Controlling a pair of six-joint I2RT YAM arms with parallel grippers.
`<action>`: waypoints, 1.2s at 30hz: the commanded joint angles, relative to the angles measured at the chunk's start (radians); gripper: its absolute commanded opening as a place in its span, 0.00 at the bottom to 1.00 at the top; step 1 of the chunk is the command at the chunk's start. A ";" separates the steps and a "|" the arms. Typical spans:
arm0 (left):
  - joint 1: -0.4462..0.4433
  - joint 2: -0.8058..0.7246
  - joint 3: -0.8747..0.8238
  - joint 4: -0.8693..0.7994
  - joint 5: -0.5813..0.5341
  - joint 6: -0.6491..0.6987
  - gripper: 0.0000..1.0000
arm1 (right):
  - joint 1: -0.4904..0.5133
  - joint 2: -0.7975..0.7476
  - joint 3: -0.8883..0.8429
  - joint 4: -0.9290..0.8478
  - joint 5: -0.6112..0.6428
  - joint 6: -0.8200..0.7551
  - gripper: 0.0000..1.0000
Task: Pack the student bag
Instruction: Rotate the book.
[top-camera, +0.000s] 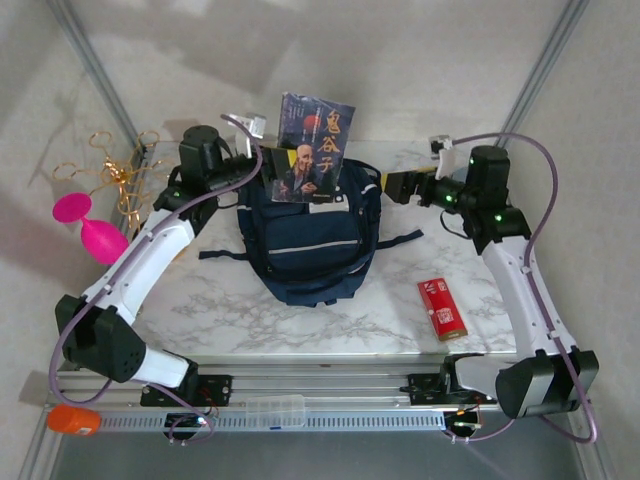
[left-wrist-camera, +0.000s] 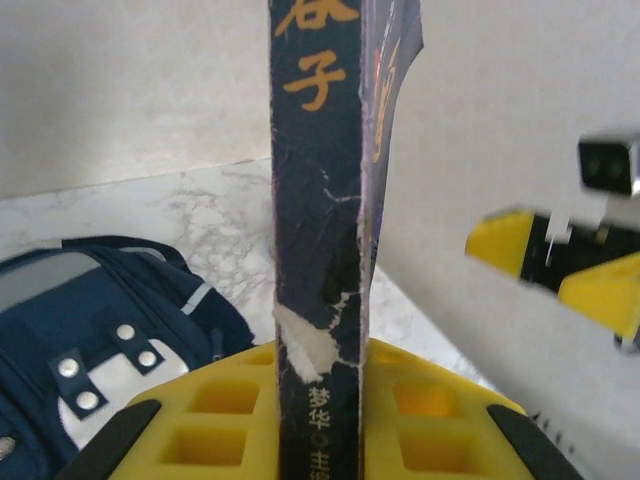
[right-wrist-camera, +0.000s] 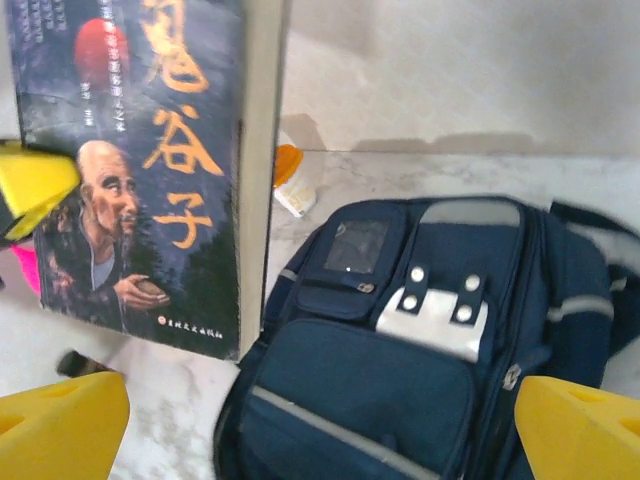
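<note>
While the left gripper (left-wrist-camera: 320, 405) pinches the lower spine of a dark paperback book (top-camera: 313, 148) between its yellow fingers (left-wrist-camera: 215, 410), the book stands upright, its cover with orange characters and a bald, bearded figure facing the arms' bases. The jaws are narrow, closed on the book's thickness. In the top view the book rises over the far end of the student bag (top-camera: 310, 245); whether its lower edge touches the fabric cannot be told.

The student bag lies flat in the middle of the marble table (top-camera: 250, 315), front face up, its top end toward the far edge and its dark straps trailing out to both sides. White trim lines cross its front pocket, and the white buckle patches sit near its top.

The right gripper (top-camera: 393, 186) hovers just beside the bag's top right corner, pointed toward the book, its jaws spread wide with nothing between them. In its wrist view the two yellow fingertips frame the bag below.

A red box (top-camera: 441, 308) lies on the table to the right of the bag, well apart from it, near the right arm. Left of the left arm sit a pink object (top-camera: 90, 225) and a gold-coloured branched rack.
</note>
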 joint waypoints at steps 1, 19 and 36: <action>-0.065 -0.058 -0.025 0.125 -0.123 -0.255 0.00 | 0.000 -0.071 -0.120 0.200 -0.175 0.359 0.99; -0.244 -0.069 -0.186 0.524 -0.151 -0.758 0.00 | 0.111 0.063 -0.211 0.513 -0.374 0.536 0.99; -0.234 -0.078 -0.172 0.190 -0.323 -0.551 0.00 | 0.093 -0.005 -0.294 0.653 -0.367 0.755 0.46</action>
